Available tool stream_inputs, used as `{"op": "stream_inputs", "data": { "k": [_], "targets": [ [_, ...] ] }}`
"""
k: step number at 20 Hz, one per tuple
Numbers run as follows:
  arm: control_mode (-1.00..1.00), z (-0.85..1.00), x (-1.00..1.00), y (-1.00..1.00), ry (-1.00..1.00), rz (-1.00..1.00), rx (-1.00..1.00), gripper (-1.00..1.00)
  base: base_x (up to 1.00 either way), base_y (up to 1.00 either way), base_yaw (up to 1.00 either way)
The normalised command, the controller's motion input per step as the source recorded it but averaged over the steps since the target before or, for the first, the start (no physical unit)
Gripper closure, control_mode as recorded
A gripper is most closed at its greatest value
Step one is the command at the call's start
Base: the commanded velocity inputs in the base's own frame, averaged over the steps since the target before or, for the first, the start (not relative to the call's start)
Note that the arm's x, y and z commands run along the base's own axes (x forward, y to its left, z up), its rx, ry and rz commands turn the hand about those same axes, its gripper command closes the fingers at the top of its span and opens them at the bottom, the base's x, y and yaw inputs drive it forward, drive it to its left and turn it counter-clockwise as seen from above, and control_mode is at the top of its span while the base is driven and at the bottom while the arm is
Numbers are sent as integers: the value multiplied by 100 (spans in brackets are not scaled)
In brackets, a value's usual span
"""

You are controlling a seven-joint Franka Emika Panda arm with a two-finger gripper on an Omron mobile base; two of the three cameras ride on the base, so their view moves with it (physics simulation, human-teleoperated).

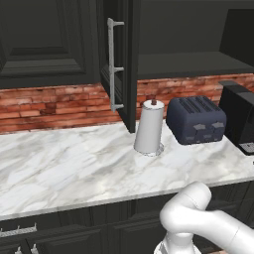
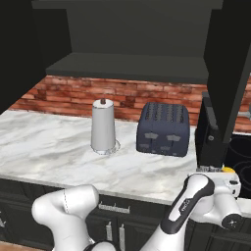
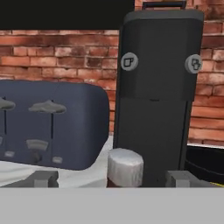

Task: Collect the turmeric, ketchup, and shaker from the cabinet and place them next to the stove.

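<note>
Overhead, the dark charcoal cabinet (image 1: 119,59) hangs with its panelled door swung open. Its long silver bar handle (image 1: 113,64) faces the room, and the shelf inside is in deep shadow.

Low at the right end of the desk (image 1: 64,163), the white arm (image 2: 196,206) reaches toward the black stove (image 2: 241,152). In the hand view the jaws stand wide apart, with one grey fingertip (image 3: 43,178) at each side. Between them, touching neither, rises a small pale grey cap with a trace of dark red beneath it. This is most likely the ketchup (image 3: 125,166), standing free on the desk just in front of the coffee machine (image 3: 157,87). A sliver of bright yellow, probably the top of the turmeric (image 2: 228,170), peeks out just behind the hand, near the stove's edge. So two of the three items look to be delivered. Where the shaker is cannot be told, and it probably remains to be fetched.

The desk is white marble with grey veining, set over dark lower cupboards, and a red brick wall (image 1: 54,104) runs behind it. The tall black coffee machine stands nearest the stove. Next along is a dark blue four-slot toaster (image 1: 196,120), then an upright white paper towel roll (image 1: 149,128) just below the open door.
</note>
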Motion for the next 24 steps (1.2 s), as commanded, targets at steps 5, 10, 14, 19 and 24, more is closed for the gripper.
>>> {"op": "stream_inputs", "data": {
  "k": [5,10,14,19,24],
  "targets": [
    [-100,51,-32,7,-9,0,0,-100,0,0,0],
    [-100,62,-42,31,-10,0,0,-100,0,0,0],
    [-100,45,-40,80,-2,0,-6,-100,0,0,0],
    [-100,13,-36,100,0,0,-12,-100,0,0,0],
    [-100,14,-34,100,2,0,-12,-100,0,0,0]
  ]
}}
